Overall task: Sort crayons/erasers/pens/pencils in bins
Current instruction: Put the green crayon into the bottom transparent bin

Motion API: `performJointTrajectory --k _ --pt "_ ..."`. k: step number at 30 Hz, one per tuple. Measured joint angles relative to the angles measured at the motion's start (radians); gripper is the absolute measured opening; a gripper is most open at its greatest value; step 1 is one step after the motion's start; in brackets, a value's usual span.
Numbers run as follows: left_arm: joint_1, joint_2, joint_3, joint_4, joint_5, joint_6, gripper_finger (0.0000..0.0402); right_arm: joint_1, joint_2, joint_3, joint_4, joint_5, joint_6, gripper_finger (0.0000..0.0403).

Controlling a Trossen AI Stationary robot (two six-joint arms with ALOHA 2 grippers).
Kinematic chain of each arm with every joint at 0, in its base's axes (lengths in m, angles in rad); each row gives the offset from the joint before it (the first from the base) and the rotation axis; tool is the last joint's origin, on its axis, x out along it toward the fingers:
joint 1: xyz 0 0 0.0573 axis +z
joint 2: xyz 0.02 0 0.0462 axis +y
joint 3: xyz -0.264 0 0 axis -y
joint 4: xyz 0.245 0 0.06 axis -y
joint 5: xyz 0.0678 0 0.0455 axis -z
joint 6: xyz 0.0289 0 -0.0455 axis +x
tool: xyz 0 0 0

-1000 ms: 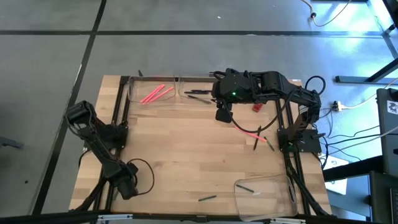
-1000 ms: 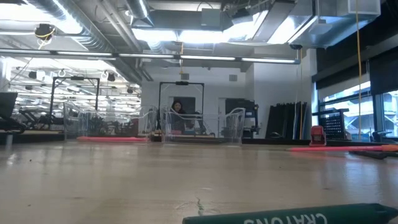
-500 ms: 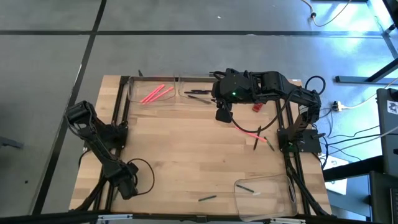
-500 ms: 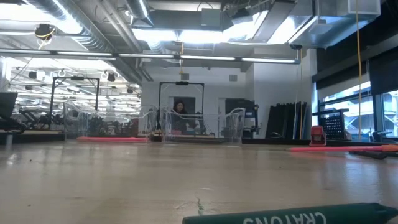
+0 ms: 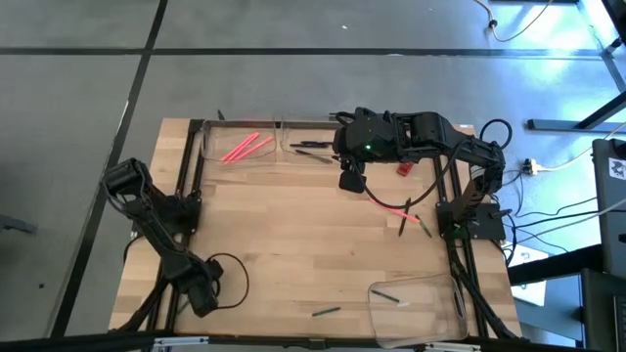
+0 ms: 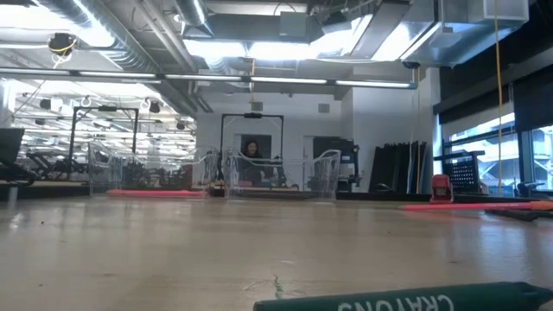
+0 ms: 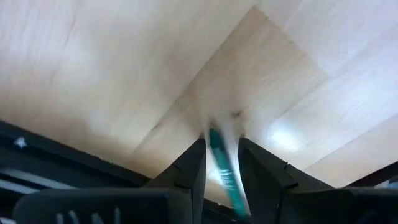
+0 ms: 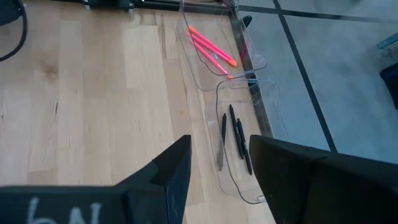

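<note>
Left hand (image 7: 222, 163) shifted slightly, open around green crayon (image 7: 221, 168); right hand (image 8: 219, 163) open.

Robotics lab, exposed ceiling ducts (image 6: 130, 52), metal test frames (image 6: 104, 147), concrete floor (image 5: 293, 59)

Both arms are matte black, built of chunky jointed segments: the left arm (image 5: 156, 230) at the lower left of the overhead picture trails a thin black cable that loops beside its wrist, and the right arm (image 5: 421, 137) at the upper right shows a small green light on its boxy wrist housing and its own black cable curling away. In each wrist picture the fingers (image 7: 189, 171) are dark, wedge-shaped plastic with flat inner faces. The right arm's housing (image 8: 62, 208) carries pale handwritten marks at the lower left of its picture.
</note>
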Motion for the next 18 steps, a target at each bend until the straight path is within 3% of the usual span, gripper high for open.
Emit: performJointTrajectory --k 4,18 --pt "0.006 0.0 0.0 0.002 -0.015 0.068 0.0087 0.0 0.0 0.0 0.0 0.0 0.0 0.0165" --pt "0.012 0.0 -0.001 -0.004 0.001 0.068 0.0087 0.0 0.0 0.0 0.001 0.0 0.0 0.0165"
